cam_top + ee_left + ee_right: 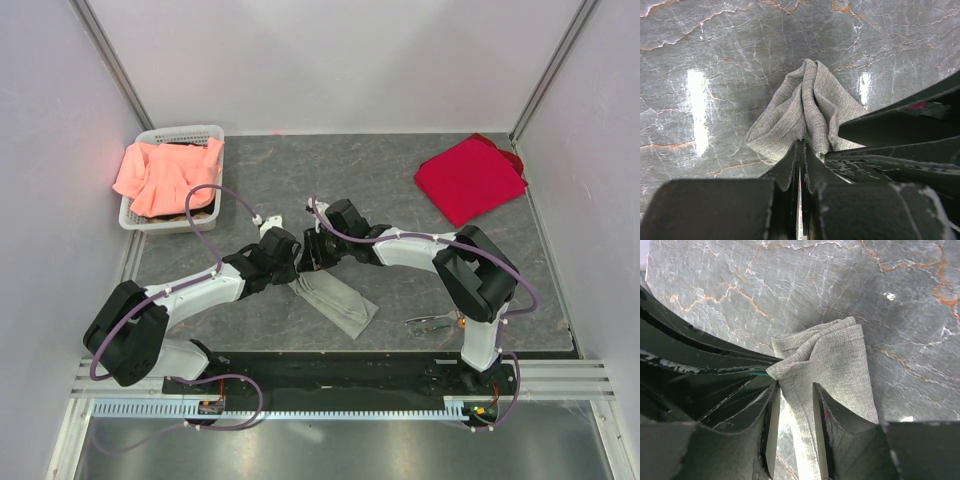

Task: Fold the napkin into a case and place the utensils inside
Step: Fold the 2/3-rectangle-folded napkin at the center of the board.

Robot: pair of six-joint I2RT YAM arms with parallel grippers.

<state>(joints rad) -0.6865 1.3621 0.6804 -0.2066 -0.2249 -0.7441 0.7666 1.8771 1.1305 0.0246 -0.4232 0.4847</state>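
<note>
Napkin (340,302) lies mid-table as a narrow folded strip, slanting from the grippers down toward the near edge.

Far left: basket (180,133) holding an orange cloth (165,175), not involved.

Left gripper (292,258): jaws pressed together, pinching the bunched upper end of the napkin. The wrist view shows the cloth fanning out from the pinch point.

Right gripper (312,255): just beside the left, almost touching it. Its jaws are still partly open, closing at the same end.

Utensils (437,322): on the table by the right arm's base, well apart from the napkin and untouched.

Far right: red cloth (468,178), not involved.

Assessment: folding is in hand and the case is not yet formed. The held end is gathered rather than flat. The next move calls for both grippers to carry that end together along the strip, keeping the edges aligned, and lay it flat so a pocket is left open. Uneven travel would likely skew the fold.

Surface: table (300,180) is dark grey marbled stone, glossy, with lamp glare; thin cloth may slide on it. Plain white walls (330,60) enclose three sides.
</note>
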